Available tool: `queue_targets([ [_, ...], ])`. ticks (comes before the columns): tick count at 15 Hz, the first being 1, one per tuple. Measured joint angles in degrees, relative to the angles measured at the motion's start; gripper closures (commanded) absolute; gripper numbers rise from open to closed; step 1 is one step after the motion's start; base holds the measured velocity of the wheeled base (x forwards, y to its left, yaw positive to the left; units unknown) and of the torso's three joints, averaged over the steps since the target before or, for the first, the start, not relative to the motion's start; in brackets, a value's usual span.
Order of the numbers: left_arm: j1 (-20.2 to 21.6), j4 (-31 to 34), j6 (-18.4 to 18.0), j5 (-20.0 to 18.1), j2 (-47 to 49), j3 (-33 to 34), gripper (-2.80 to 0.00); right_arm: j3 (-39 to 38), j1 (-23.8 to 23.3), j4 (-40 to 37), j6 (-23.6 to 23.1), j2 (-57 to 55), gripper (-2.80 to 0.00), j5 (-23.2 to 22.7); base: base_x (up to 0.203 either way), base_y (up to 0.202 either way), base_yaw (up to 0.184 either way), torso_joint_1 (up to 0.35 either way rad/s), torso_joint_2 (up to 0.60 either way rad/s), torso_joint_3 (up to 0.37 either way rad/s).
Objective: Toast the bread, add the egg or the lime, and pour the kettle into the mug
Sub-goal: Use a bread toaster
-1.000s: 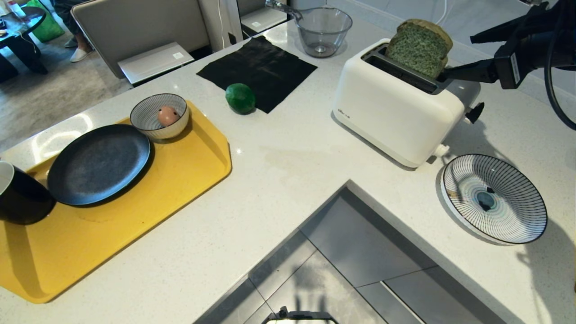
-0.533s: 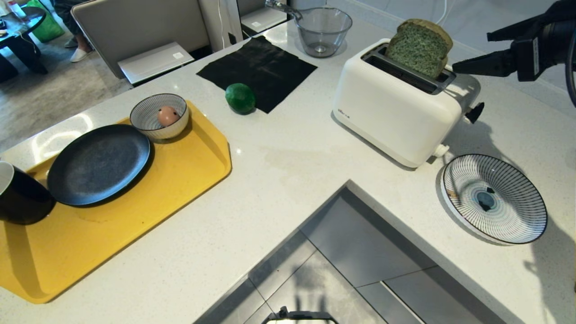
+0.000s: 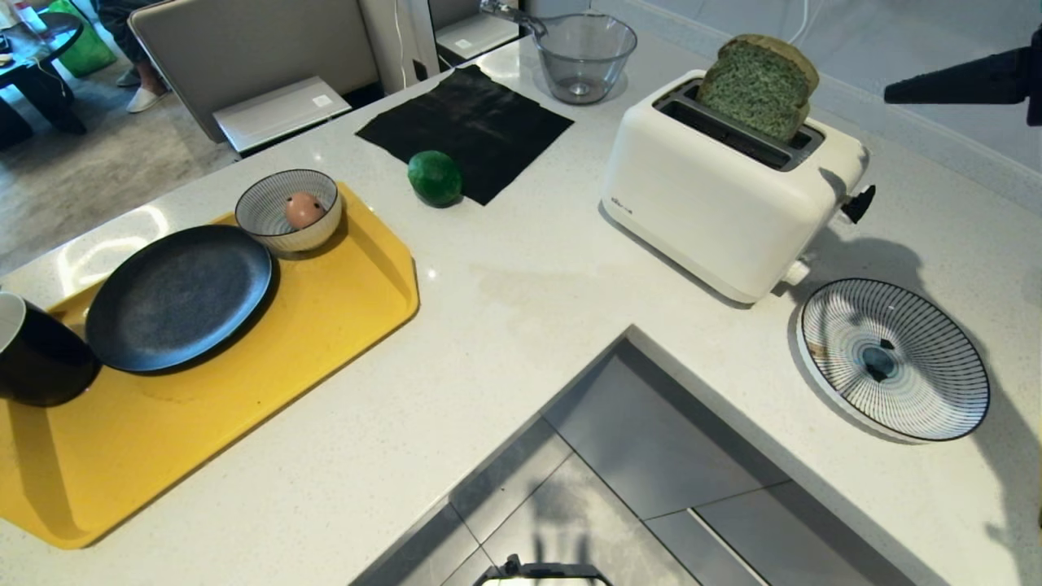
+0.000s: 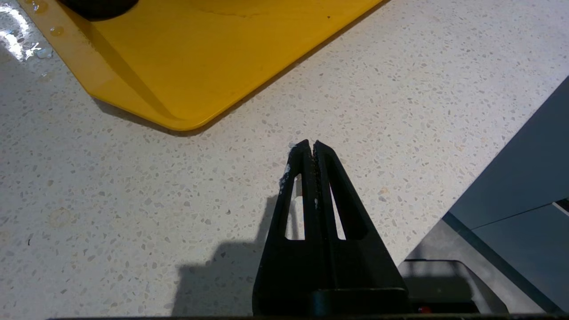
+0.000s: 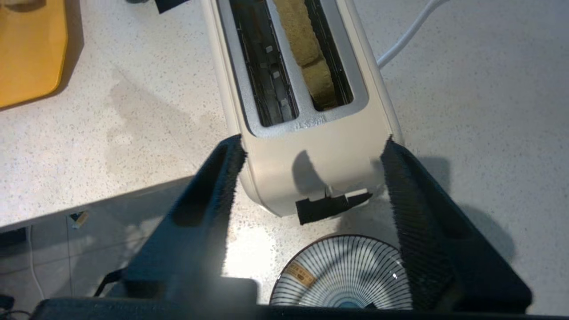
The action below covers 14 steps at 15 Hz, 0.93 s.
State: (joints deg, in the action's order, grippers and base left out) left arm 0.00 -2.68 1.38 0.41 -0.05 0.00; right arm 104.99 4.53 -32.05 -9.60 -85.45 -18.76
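The bread (image 3: 759,85), a green slice with a darker crust, stands upright in the far slot of the white toaster (image 3: 716,203) and sticks out above it. In the right wrist view the bread (image 5: 306,44) fills that slot and the other slot is empty. My right gripper (image 5: 313,144) hangs open above the toaster's lever (image 5: 329,206) end, holding nothing. The lime (image 3: 435,177) lies at the edge of a black cloth (image 3: 464,122). An egg (image 3: 304,209) sits in a small striped bowl (image 3: 269,224). The black mug (image 3: 32,358) stands at the left edge. The kettle is out of view. My left gripper (image 4: 310,144) is shut over the counter.
A yellow tray (image 3: 326,325) holds the small bowl, a black plate (image 3: 179,297) and the mug. A striped plate (image 3: 895,358) lies right of the toaster. A glass bowl (image 3: 584,57) stands at the back. The counter has a notched front edge (image 3: 627,334).
My right gripper has closed a little, still empty, and moved up and to the right, away from the toaster. The bread stays in its slot. The left arm has not moved.
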Motion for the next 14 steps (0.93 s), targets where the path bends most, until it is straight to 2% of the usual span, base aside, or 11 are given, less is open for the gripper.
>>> queue_targets([
  [5,0.0,0.0,0.0,0.0,0.0,0.0,0.00,-12.7,-1.0,7.0,1.1,4.1,0.00,1.0,0.000,0.000,0.000,0.000,0.00,0.000],
  [10,0.0,0.0,0.0,0.0,0.0,0.0,0.00,-26.5,-2.1,24.6,0.7,6.6,0.00,1.1,0.000,0.000,0.000,0.000,0.00,0.000],
  [14,0.0,0.0,0.0,0.0,0.0,0.0,0.00,-31.5,-2.7,27.4,0.7,7.2,0.00,0.8,0.000,0.000,0.000,0.000,0.00,0.000],
])
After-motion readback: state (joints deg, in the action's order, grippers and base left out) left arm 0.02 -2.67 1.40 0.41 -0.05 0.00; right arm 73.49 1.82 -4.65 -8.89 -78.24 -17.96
